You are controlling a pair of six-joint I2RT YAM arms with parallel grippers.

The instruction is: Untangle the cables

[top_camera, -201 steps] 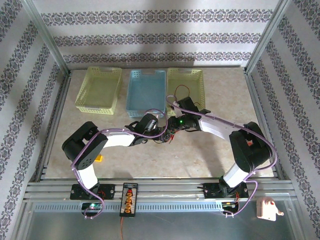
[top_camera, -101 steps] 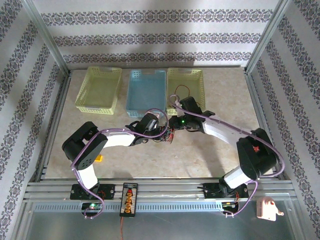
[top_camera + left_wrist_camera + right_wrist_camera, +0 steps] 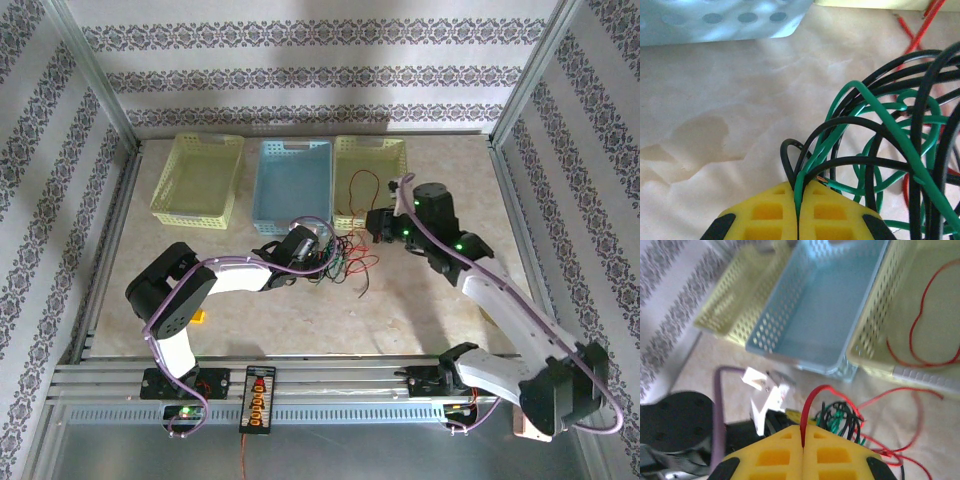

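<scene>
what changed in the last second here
Both grippers closed: the right gripper on a red cable, the left gripper on a green cable. The right arm then swung right, pulling its cable away from the tangle. The left arm and blue basket stayed put.

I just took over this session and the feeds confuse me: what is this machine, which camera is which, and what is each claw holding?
Two robot arms are bolted at the near edge of the table, each ending in a two-finger gripper. The wide picture comes from a fixed camera above and behind them. The two close-ups come from wrist cameras, so the yellow pads are each arm's own fingers. On the table lie tangled thin red, green and black cables and a blue basket between two yellow baskets. The left gripper is shut on a green cable. The right gripper is shut on a red cable.
</scene>
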